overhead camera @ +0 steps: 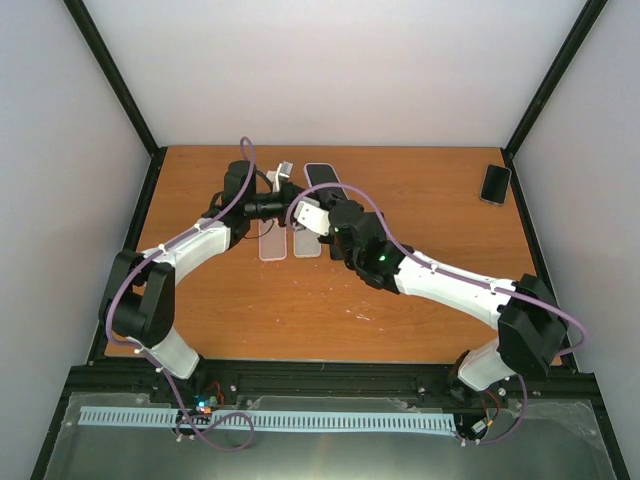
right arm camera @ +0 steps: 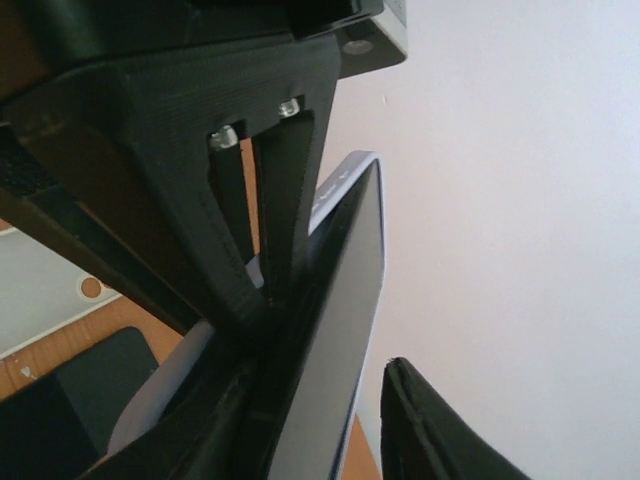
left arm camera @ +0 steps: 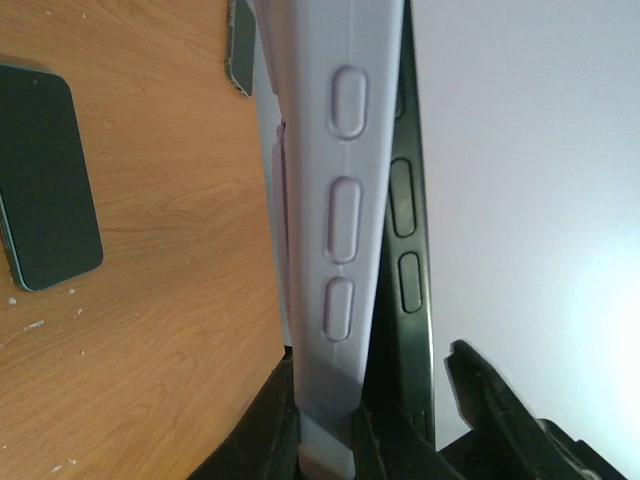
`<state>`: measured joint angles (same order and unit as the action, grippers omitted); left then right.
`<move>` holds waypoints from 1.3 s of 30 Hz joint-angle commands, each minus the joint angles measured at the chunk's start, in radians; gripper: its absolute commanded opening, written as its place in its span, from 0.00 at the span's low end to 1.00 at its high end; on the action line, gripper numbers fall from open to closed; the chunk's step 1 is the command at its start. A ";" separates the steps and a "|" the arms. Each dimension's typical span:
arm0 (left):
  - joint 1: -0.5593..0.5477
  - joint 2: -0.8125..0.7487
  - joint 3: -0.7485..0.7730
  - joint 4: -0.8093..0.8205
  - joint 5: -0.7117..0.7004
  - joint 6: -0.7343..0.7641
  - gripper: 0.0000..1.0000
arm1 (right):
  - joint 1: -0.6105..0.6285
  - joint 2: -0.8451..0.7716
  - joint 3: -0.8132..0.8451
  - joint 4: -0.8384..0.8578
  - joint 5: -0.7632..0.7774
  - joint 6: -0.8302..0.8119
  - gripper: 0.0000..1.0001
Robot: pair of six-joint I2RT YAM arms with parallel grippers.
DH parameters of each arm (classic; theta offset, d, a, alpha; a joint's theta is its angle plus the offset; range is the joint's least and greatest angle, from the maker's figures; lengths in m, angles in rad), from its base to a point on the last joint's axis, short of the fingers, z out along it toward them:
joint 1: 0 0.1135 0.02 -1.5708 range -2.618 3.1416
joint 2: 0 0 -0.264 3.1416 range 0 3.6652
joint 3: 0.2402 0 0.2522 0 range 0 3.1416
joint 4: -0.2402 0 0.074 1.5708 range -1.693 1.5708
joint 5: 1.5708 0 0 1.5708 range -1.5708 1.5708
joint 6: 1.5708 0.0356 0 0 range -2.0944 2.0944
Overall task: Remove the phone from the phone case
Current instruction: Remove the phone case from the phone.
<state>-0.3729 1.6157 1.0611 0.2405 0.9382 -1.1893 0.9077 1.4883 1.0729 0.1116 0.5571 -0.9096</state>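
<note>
Phone case [left arm camera: 345, 200] pinched in left fingers [left arm camera: 255, 450], right fingers [right arm camera: 440, 430] part-open about phone [right arm camera: 345, 300], contact unclear

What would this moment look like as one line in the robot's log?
left gripper: shut on case | right gripper: open around phone | phone and case: raised off table

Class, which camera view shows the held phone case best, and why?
Left wrist: the phone case fills mid-frame, its three button bumps plain. Top external leaves it mostly hidden; right wrist shows only a pale edge.
</note>
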 commanded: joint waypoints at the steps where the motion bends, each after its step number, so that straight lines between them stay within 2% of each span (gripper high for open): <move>1: -0.009 -0.052 0.017 0.066 0.132 0.005 0.01 | -0.046 0.012 0.026 -0.006 0.093 -0.008 0.29; 8: -0.009 -0.040 0.025 0.031 0.102 0.026 0.01 | -0.046 -0.022 0.068 -0.048 0.089 0.012 0.03; 27: 0.002 -0.015 0.077 -0.198 -0.142 0.198 0.01 | -0.088 -0.103 0.222 -0.315 -0.066 0.228 0.03; 39: 0.008 -0.011 0.093 -0.279 -0.286 0.273 0.01 | -0.113 -0.118 0.250 -0.330 -0.081 0.244 0.03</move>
<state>-0.4011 1.6051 1.1511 0.0330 0.8341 -1.0855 0.8379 1.4647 1.2392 -0.2531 0.4061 -0.7067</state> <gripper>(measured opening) 0.116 0.091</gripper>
